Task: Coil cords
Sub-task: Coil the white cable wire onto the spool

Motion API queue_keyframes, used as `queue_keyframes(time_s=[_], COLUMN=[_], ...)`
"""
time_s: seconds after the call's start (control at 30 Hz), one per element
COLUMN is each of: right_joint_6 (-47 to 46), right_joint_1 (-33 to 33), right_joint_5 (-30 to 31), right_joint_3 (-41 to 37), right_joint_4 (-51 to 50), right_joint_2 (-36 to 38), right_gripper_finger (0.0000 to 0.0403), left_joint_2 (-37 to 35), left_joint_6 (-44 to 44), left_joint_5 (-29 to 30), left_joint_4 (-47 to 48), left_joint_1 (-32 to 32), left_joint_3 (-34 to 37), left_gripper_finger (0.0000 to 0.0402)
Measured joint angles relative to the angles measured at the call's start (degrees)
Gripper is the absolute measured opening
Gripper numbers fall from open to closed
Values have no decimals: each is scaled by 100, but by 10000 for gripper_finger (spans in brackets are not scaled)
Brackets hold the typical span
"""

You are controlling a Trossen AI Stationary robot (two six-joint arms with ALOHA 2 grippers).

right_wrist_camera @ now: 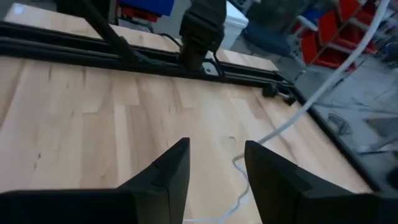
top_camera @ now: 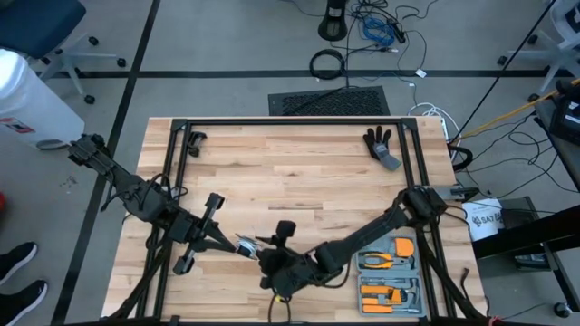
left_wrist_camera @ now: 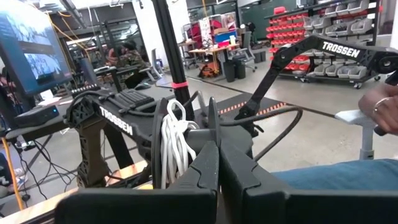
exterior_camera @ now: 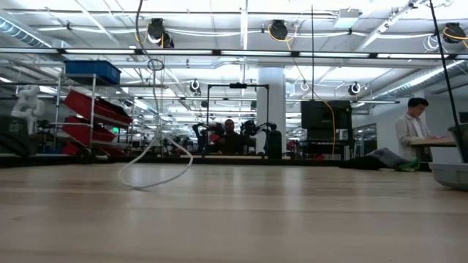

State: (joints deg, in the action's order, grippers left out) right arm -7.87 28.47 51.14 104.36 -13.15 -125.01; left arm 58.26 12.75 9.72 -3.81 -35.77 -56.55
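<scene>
The cords are one thin white cord wound in loops (left_wrist_camera: 174,146) on a small black reel (left_wrist_camera: 163,127), which I see edge-on. My left gripper (left_wrist_camera: 217,155) is shut on the reel, held level above the table's near middle (top_camera: 243,243). From there the cord (exterior_camera: 157,109) hangs down, and its loose loop (exterior_camera: 153,175) lies on the wood. My right gripper (right_wrist_camera: 214,155), just right of the left one (top_camera: 276,249), stands open and slants down. The cord (right_wrist_camera: 292,112) runs past its fingers to the table (right_wrist_camera: 239,177); it touches neither finger. My left gripper pinches the reel by the lower edge of one black disc (left_wrist_camera: 212,134) between its two shut fingertips. The fingers come in level and themselves hide the exact spot. The reel stands on edge above the fingertips, lifted clear, with the cord trailing slack to the table.
An orange and grey tool tray (top_camera: 390,272) lies at the near right and a black glove (top_camera: 381,145) at the far right. Black frame rails (top_camera: 290,122) run round the tabletop. A person's hand (left_wrist_camera: 380,109) shows beyond the table's near side. Bare wood spans the middle.
</scene>
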Motion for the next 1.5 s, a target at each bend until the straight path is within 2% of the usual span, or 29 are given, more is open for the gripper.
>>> queue_keyframes(time_s=[0.43, 0.6, 0.73, 0.83, 1.13, 1.4, 1.5], right_joint_6=[-309, -249, -197, -153, 161, -110, -220], right_joint_1=[-52, -20, -133, -211, -238, 42, 157], right_joint_5=[-24, 224, 165, 124, 58, -182, -494], right_joint_3=[0, 0, 0, 0, 0, 0, 0], right_joint_4=[-90, -72, -26, 52, 46, -1029, -1433], right_joint_2=[0, 0, 0, -2, -2, 489, 784], right_gripper_finger=[141, 141, 138, 116, 7, 1, 1], left_joint_2=[0, 0, 0, 0, 0, 0, 0], left_joint_6=[-4, -4, -4, -4, -24, -48, -151], left_joint_5=[-44, -46, -46, -46, -46, -48, -48], left_joint_4=[-12, -12, -12, -12, 12, 289, 547], left_joint_1=[0, 0, 0, 0, 0, 0, 0], left_joint_3=[-1, 2, 2, 2, 2, 2, 2], left_gripper_finger=[2, 2, 2, 2, 2, 2, 2])
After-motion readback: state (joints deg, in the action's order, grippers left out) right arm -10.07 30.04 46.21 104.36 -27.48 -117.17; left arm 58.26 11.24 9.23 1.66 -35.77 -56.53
